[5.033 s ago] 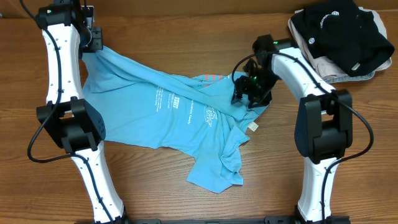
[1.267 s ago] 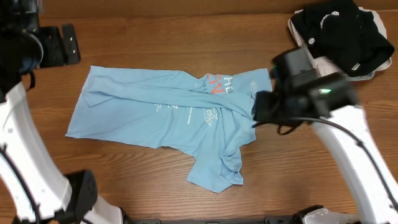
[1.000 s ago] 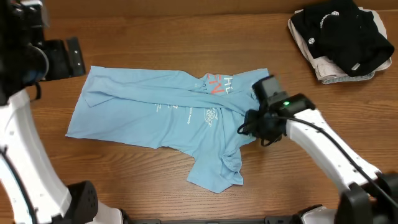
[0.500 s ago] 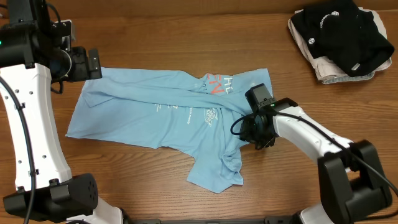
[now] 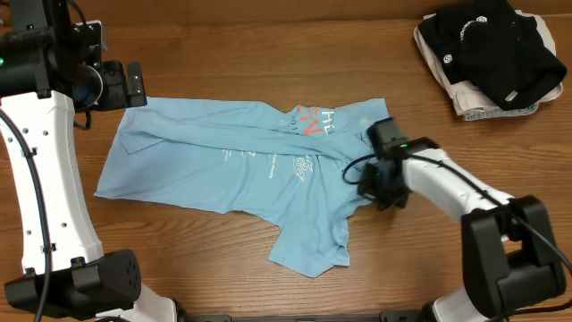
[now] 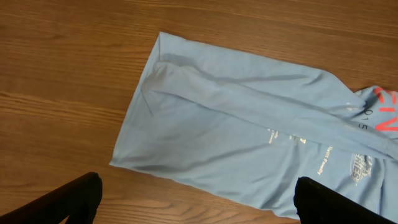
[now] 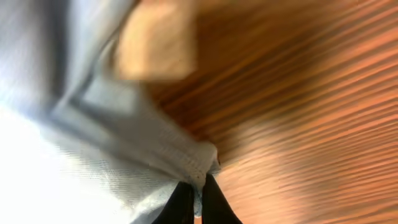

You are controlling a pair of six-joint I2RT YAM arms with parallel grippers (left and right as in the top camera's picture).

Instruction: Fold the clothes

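Observation:
The clothes, a light sky-blue T-shirt [image 5: 232, 165], lie spread and wrinkled across the table, with white print and orange-red letters near the upper right. My right gripper [image 5: 374, 188] sits low at the shirt's right edge, shut on a fold of the blue fabric [image 7: 196, 165]; its two dark fingers pinch the hem [image 7: 196, 202]. My left gripper [image 5: 114, 85] hovers open above the table just beyond the shirt's upper left corner. In the left wrist view its fingertips [image 6: 74, 199] stand far apart, with nothing between them, above the shirt [image 6: 249, 130].
A black garment with white round logos [image 5: 487, 45] lies on a white-beige folded one [image 5: 478, 103] at the back right corner. Bare wood [image 5: 223, 286] runs along the front of the table.
The right gripper has closed on the shirt's right edge and shifted toward the front of the table. The left arm rose over the shirt's upper left corner, now open.

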